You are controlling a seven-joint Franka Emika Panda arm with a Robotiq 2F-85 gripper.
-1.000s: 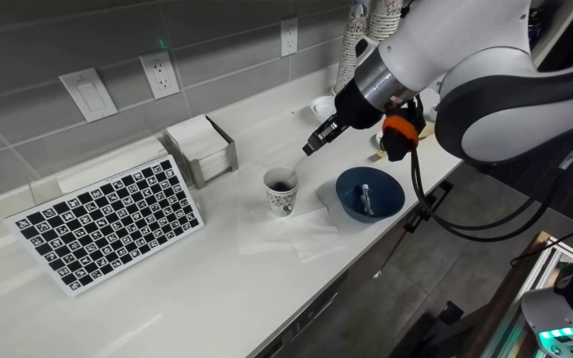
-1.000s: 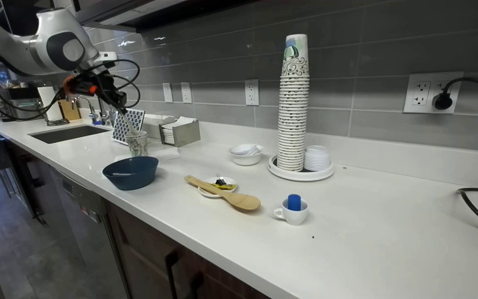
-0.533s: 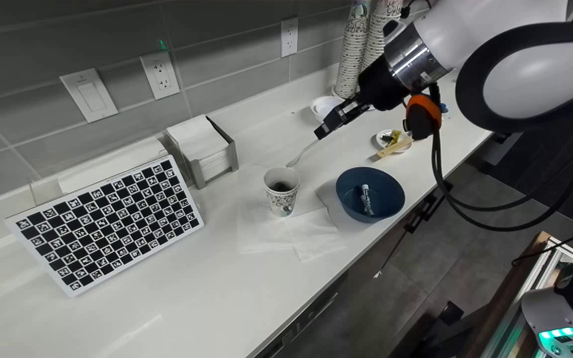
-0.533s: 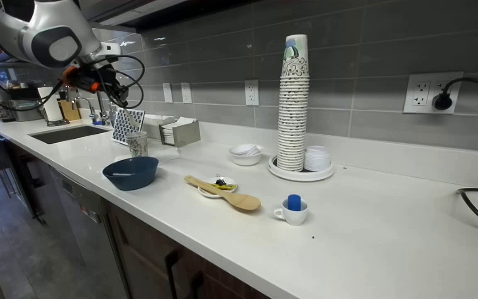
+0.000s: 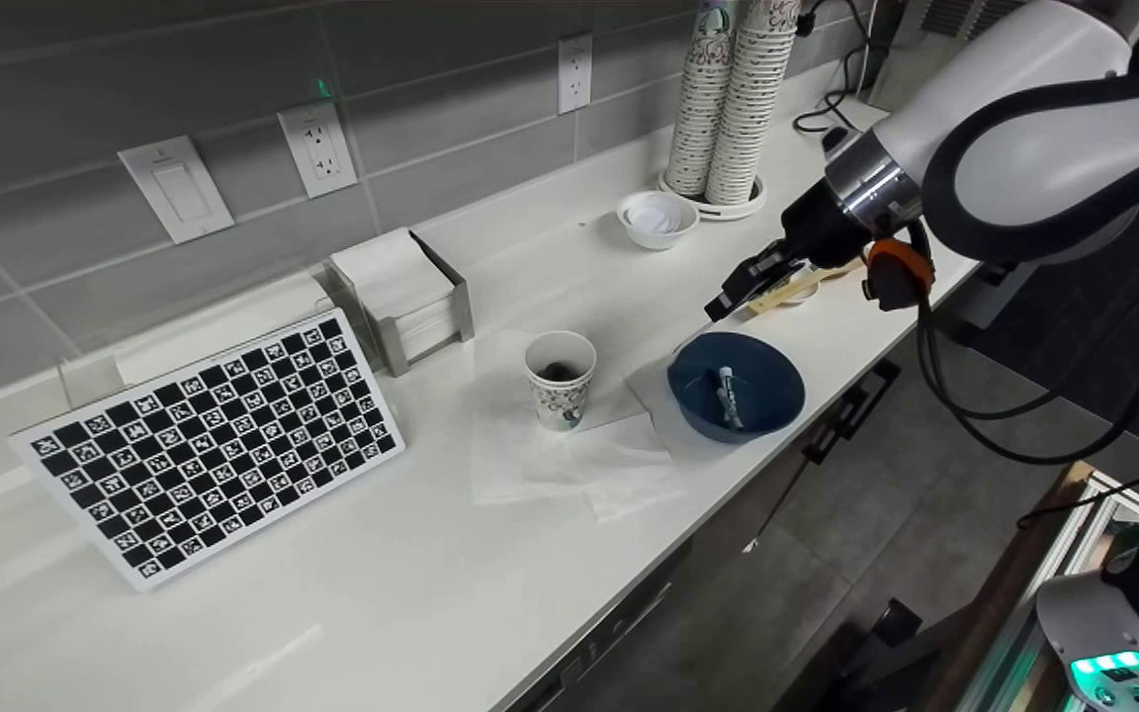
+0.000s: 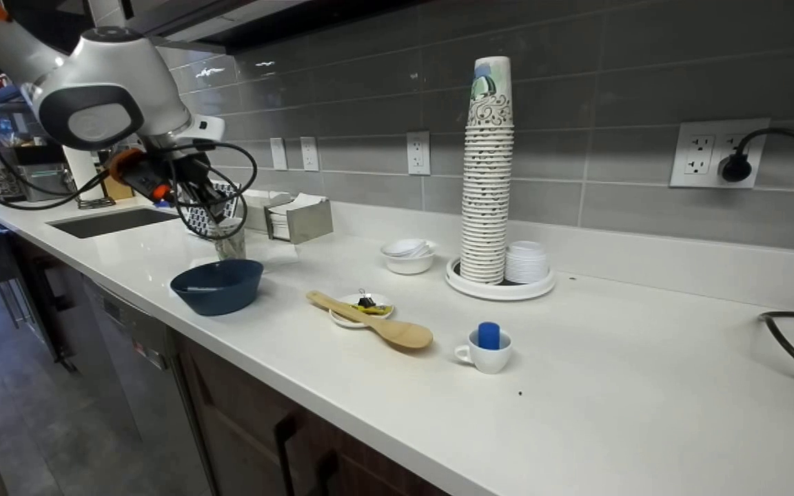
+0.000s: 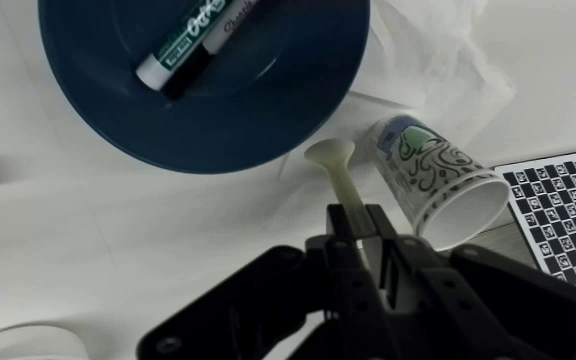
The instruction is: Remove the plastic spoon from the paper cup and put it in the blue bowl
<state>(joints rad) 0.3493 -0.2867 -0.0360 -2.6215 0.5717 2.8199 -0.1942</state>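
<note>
Fingers (image 7: 382,223) pinch the plastic spoon (image 7: 344,185), distinct only in wrist view.

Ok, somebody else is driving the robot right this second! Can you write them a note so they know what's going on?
The hand: closed on the handle of the plastic spoon, scoop end sticking out.
Where things are: the paper cup stands upright on white napkins; the blue bowl is nearby, with two markers inside.
Done: spoon is out of the cup.
Left: move it over the bowl's rim, lower it in, let go.
</note>
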